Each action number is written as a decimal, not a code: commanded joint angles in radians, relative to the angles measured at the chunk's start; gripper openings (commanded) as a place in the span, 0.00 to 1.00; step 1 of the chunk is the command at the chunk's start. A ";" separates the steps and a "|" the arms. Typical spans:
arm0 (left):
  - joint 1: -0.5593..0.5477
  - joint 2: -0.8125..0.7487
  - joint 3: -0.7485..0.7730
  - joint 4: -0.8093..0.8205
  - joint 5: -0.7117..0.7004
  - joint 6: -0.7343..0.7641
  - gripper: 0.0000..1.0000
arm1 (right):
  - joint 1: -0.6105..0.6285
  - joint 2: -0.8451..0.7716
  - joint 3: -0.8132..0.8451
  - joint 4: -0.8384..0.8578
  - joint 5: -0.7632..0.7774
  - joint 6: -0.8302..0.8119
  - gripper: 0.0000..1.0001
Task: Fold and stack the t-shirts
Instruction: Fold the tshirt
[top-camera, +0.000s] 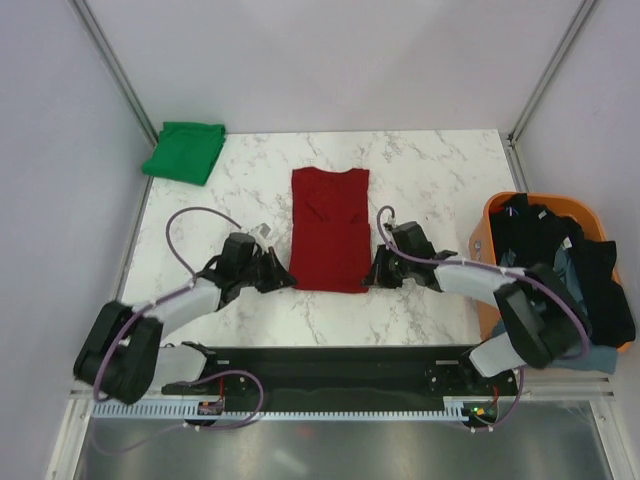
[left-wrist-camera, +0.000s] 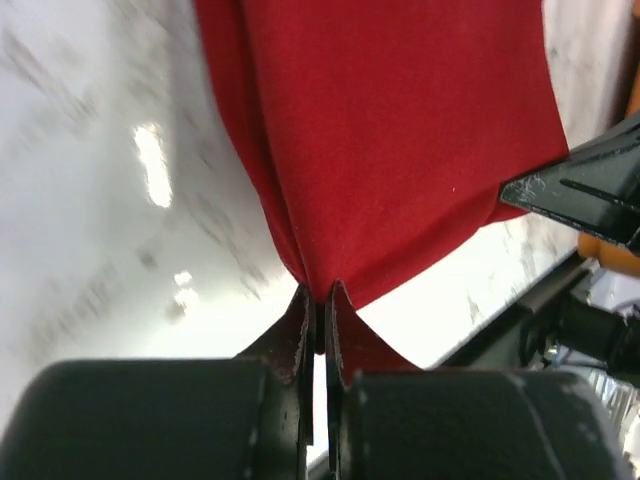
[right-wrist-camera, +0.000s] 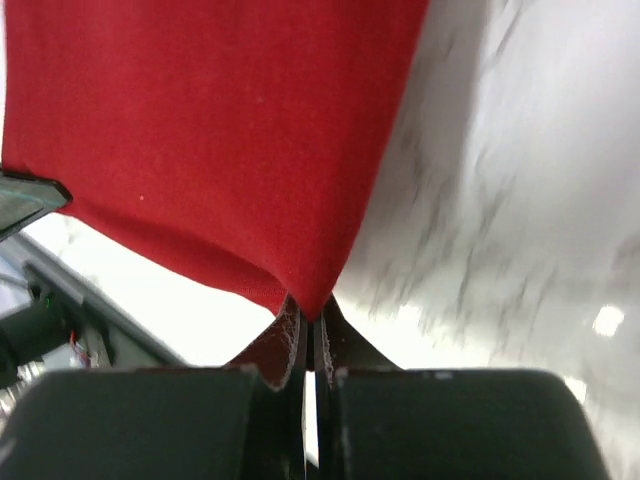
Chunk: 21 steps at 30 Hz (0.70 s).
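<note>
A dark red t-shirt (top-camera: 330, 228) lies in the middle of the marble table, folded lengthwise into a narrow strip with its sleeves tucked in. My left gripper (top-camera: 283, 279) is shut on its near left corner; the red cloth (left-wrist-camera: 400, 130) runs out from the pinched jaws. My right gripper (top-camera: 373, 275) is shut on the near right corner, with the red cloth (right-wrist-camera: 210, 130) pinched in the jaws. A folded bright green t-shirt (top-camera: 184, 151) lies at the far left corner. Black and grey-blue garments (top-camera: 560, 265) fill the orange basket.
The orange plastic basket (top-camera: 495, 215) stands at the table's right edge, beside my right arm. The marble table (top-camera: 440, 180) ends at a black rail along the near edge. White walls with metal posts close in the left and right sides.
</note>
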<state>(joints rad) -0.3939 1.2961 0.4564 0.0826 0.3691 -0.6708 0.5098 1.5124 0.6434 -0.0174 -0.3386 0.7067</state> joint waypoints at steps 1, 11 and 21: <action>-0.072 -0.194 -0.025 -0.231 -0.114 -0.067 0.02 | 0.033 -0.193 -0.045 -0.179 0.052 0.000 0.00; -0.333 -0.724 -0.053 -0.645 -0.213 -0.299 0.02 | 0.260 -0.697 -0.172 -0.421 0.153 0.243 0.00; -0.347 -0.655 0.232 -0.793 -0.318 -0.199 0.02 | 0.289 -0.664 0.137 -0.726 0.341 0.166 0.00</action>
<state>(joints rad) -0.7456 0.5808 0.5594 -0.6270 0.1680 -0.9375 0.8062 0.8005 0.6487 -0.5812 -0.1501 0.9245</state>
